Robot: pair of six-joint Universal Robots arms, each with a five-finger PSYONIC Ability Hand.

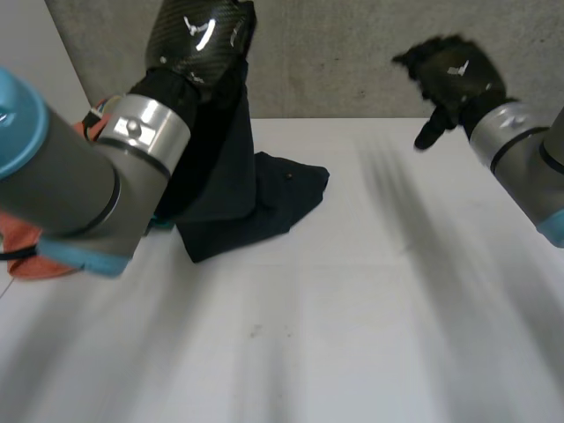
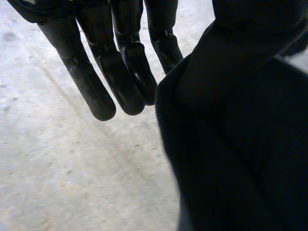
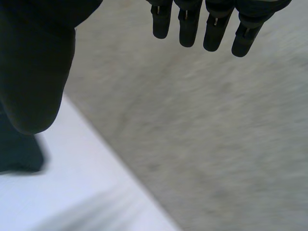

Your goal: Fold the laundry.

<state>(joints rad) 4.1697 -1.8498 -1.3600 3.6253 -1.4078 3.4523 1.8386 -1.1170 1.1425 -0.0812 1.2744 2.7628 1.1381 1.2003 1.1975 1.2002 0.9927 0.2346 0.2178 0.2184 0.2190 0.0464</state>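
Your left hand [image 1: 201,40] is raised high over the far left part of the white table [image 1: 352,308]. The black, soft-looking cloth garment [image 1: 256,198] hangs from it in a narrow column of folds. The lower part of the garment lies crumpled on the table just beside that column, spreading toward the middle. In your left wrist view the dark cloth hangs close beside the hand, with the rough grey wall behind. The left hand grips the garment.

Your right hand [image 1: 454,75] is held up near the table's far edge, well apart from the garment. Its fingers are loosely extended and have hold of nothing. Behind it stands a rough grey wall [image 1: 352,53].

Behind your left arm [image 1: 79,185], at the table's left side, lies a bunched orange cloth [image 1: 40,260], partly hidden by the arm.
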